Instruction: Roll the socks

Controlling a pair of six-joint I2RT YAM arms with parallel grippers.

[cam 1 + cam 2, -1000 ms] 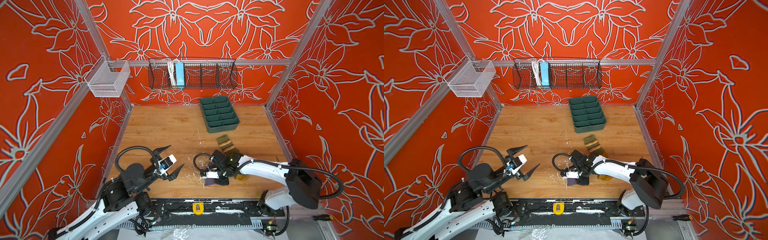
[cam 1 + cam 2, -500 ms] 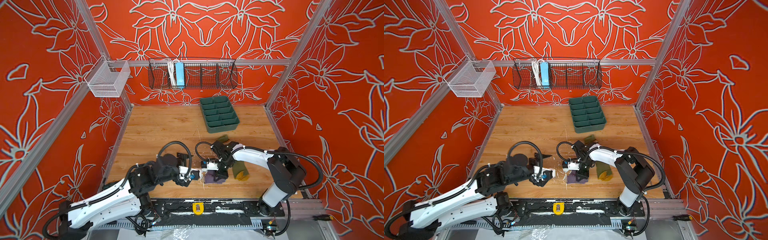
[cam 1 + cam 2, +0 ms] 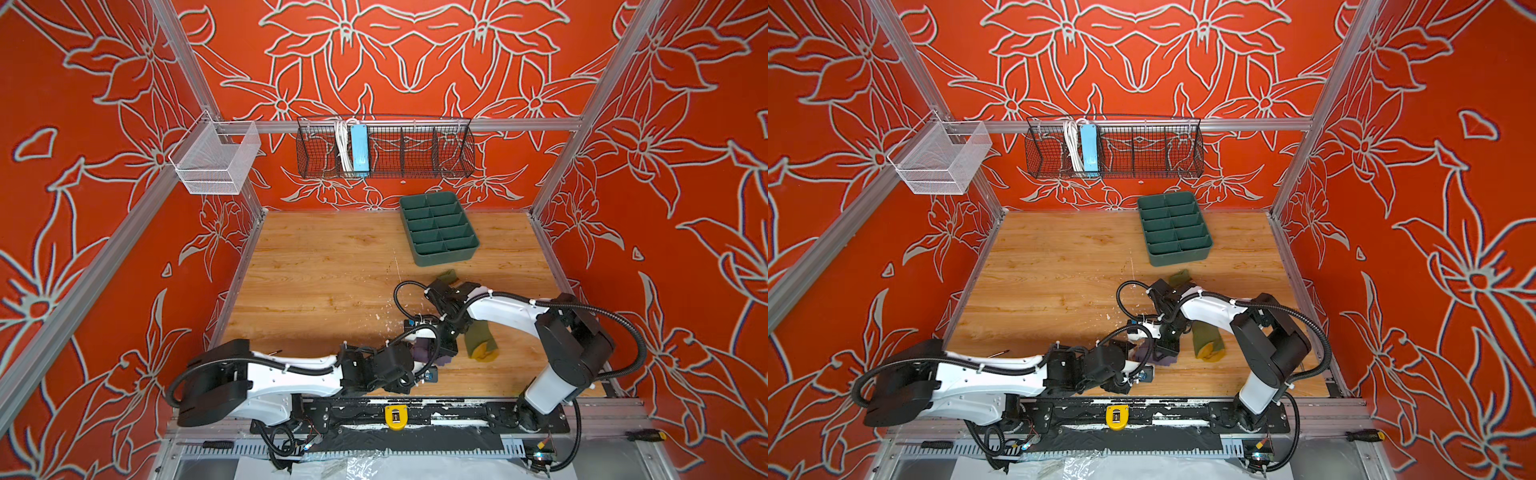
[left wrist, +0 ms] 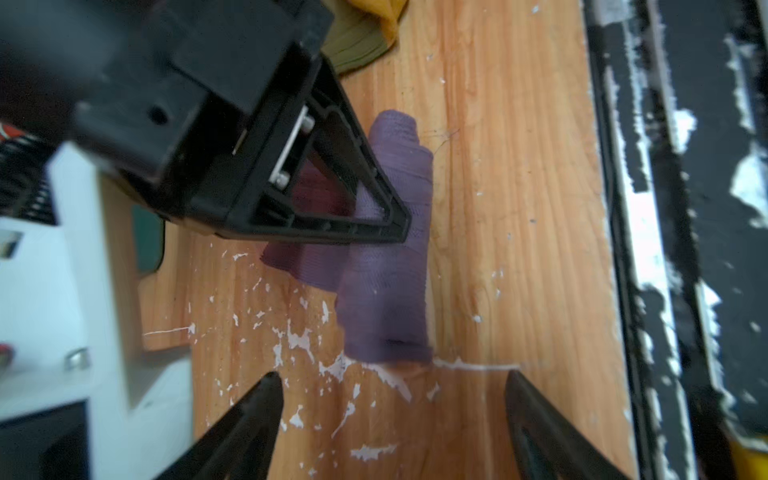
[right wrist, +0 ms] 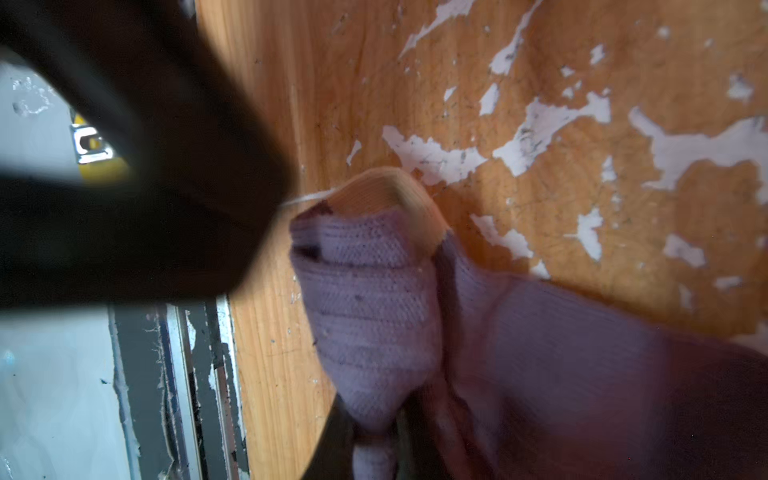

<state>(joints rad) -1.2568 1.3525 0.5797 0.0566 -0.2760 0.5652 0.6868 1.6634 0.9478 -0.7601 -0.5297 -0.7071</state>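
The purple sock [image 4: 386, 249] lies partly rolled near the table's front edge, also in both top views [image 3: 422, 350] [image 3: 1144, 355]. Its cream tip [image 5: 386, 191] shows in the right wrist view. My right gripper [image 5: 374, 449] is shut on a fold of the purple sock [image 5: 374, 299], reaching down onto it [image 3: 446, 353]. My left gripper [image 4: 392, 376] stands open just short of the roll's end, one finger to each side, touching nothing. The olive sock [image 3: 480, 338] with its mustard toe lies flat to the right, partly under the right arm.
A green compartment tray [image 3: 444, 259] stands at the back right of the wooden table. On the back wall hangs a black wire basket [image 3: 384, 149], and on the left wall a white mesh basket [image 3: 216, 162]. The black front rail [image 4: 673, 249] runs close beside the roll.
My left arm has swung in from the front left to the purple roll, jaws open and narrowing slightly. The right gripper has kept its hold on the purple sock.
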